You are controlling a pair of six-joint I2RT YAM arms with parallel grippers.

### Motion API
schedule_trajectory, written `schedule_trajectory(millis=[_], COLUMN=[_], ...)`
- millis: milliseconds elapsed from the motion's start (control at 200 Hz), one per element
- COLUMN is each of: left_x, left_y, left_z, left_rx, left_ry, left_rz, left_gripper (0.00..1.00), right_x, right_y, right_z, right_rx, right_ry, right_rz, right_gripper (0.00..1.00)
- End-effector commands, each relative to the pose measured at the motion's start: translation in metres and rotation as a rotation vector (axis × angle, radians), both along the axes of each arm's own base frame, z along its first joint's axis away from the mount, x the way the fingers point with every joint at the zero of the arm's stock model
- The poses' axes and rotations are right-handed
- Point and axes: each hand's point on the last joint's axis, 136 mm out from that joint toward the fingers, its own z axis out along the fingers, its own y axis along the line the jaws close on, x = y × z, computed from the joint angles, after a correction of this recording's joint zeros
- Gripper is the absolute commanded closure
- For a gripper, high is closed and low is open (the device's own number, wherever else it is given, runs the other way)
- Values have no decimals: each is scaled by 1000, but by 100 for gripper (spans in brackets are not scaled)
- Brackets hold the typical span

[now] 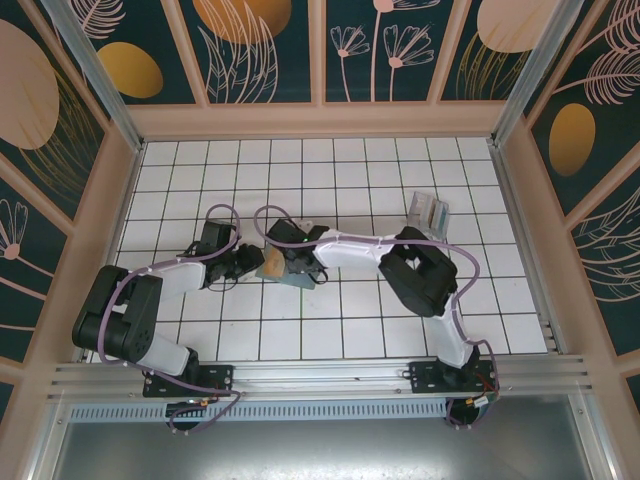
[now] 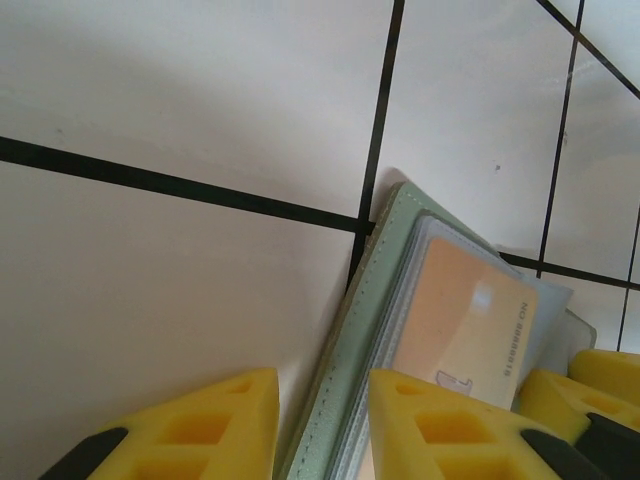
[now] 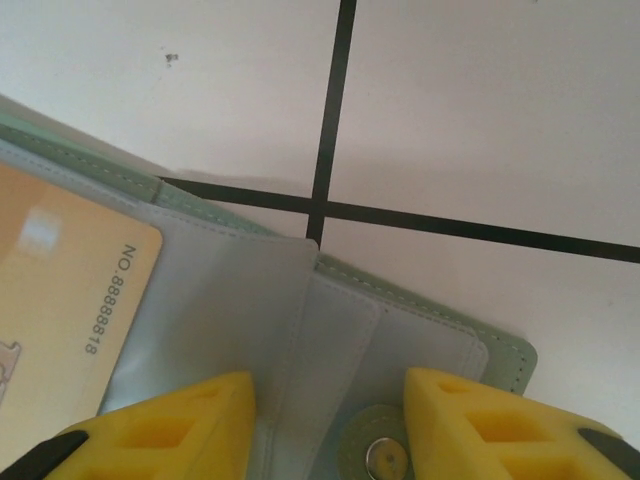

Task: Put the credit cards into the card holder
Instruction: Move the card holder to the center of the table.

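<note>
The sage-green card holder [image 1: 294, 276] lies open at mid-table, where both grippers meet. A tan-orange credit card [image 2: 462, 318] sits in its clear sleeves, with its number printed along one edge [image 3: 105, 300]. My left gripper [image 2: 325, 425] has the holder's green stitched edge [image 2: 372, 280] and sleeve stack between its yellow fingers, which are part open. My right gripper [image 3: 330, 430] is open over the holder's inner flap [image 3: 400, 330], one finger on each side of the metal snap [image 3: 384, 458]. The right gripper's fingers [image 2: 592, 385] show in the left wrist view beside the card.
A small clear plastic stand [image 1: 430, 212] with greyish-teal contents stands at the back right. Wooden walls [image 1: 320, 120] ring the white tiled floor [image 1: 360, 320]. The right arm's elbow [image 1: 420, 270] bends across the middle, and purple cables loop behind both wrists.
</note>
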Motion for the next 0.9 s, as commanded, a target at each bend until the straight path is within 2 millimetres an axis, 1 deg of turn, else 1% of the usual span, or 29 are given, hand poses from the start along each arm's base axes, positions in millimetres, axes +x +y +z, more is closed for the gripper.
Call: schedule_trajectory(millis=[0,205,305,400,480,556,616,661,711,791,841,896], left_x=[-7,-10,-9,-9,-8,-9,-9,-9,-9,-8,-7,-5], left_y=[4,5,2,-2,-3,-6,-10,-11,-15,-18,-20,-20], left_z=[-11,-15,-12,-10,-9,-5,-2,-1,1,5,6,6], left_rx=[33,28,4,-21,-27,-54,-77,-81,-91,-113,-121,-118], left_ry=[29,33,30,22,25,12,-2,-4,-7,-23,-35,-37], left_rz=[1,15,14,8,2,-1,-11,-22,-39,-53,-57,-63], left_gripper=[70,70,70,70,68,66,62,60,57,52,49,47], right_x=[-7,-8,-9,-11,-13,-13,-14,-14,-14,-16,-18,-19], right_y=[-37,-74,-83,-82,-74,-68,-69,-71,-74,-76,-77,-78], right_z=[-14,3,8,15,28,44,55,58,56,46,40,35], right_rx=[-191,-297,-302,-251,-164,-81,-37,-10,14,57,71,67], right_ry=[-10,-92,-107,-105,-107,-119,-137,-138,-116,-51,-26,-19], right_rz=[-43,-60,-67,-69,-72,-82,-87,-87,-99,-113,-117,-123], right_gripper=[55,57,57,58,57,57,57,58,59,61,60,59])
